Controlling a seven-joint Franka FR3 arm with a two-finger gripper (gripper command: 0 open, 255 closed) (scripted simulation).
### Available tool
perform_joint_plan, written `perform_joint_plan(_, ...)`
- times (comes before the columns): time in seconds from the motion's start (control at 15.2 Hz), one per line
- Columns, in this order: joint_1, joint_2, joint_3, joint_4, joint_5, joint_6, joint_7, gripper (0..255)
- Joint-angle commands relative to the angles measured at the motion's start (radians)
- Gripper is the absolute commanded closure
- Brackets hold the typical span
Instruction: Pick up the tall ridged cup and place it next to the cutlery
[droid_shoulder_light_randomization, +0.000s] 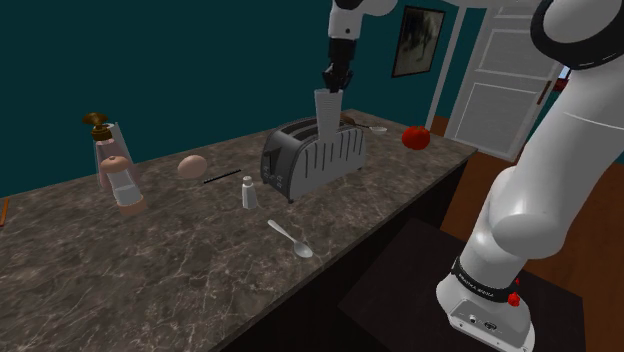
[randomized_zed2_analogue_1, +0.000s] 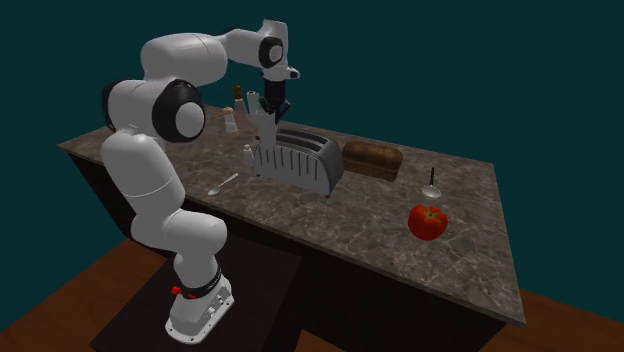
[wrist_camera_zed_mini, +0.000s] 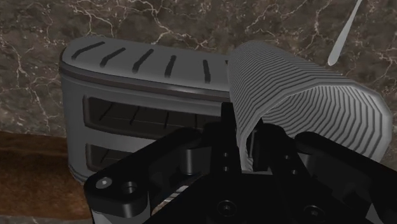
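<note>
The tall ridged cup (droid_shoulder_light_randomization: 328, 112), pale grey with fine ribs, hangs upright in the air just above the dark toaster (droid_shoulder_light_randomization: 310, 158). My black gripper (droid_shoulder_light_randomization: 333, 80) is shut on the cup's rim from above. In the second exterior view the cup (randomized_zed2_analogue_1: 264, 125) hangs under the gripper (randomized_zed2_analogue_1: 268, 100), over the toaster's (randomized_zed2_analogue_1: 300, 160) end nearest the arm. In the wrist view the gripper (wrist_camera_zed_mini: 245, 137) clasps the cup's (wrist_camera_zed_mini: 305, 95) wall, with the toaster (wrist_camera_zed_mini: 140, 89) below. The cutlery, a silver spoon (droid_shoulder_light_randomization: 290, 238), lies on the marble counter near its front edge, also seen as spoon (randomized_zed2_analogue_1: 222, 184).
A salt shaker (droid_shoulder_light_randomization: 249, 192) stands between the toaster and the spoon. A brown egg-shaped thing (droid_shoulder_light_randomization: 192, 165), a thin black stick (droid_shoulder_light_randomization: 222, 177) and a pink jar (droid_shoulder_light_randomization: 118, 172) are further along the shoulder view's left. A tomato (randomized_zed2_analogue_1: 428, 221) and a bread loaf (randomized_zed2_analogue_1: 372, 156) lie beyond the toaster.
</note>
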Motion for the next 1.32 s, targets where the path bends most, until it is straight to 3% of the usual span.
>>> perform_joint_plan(0.0, 0.024, 0.001, 0.029, 0.000, 0.004, 0.005, 0.054, 255)
perform_joint_plan(0.66, 0.132, 0.069, 0.152, 0.073, 0.022, 0.020, 0.282, 255)
perform_joint_plan(1.25, 0.231, 0.216, 0.244, 0.254, 0.021, 0.003, 0.476, 255)
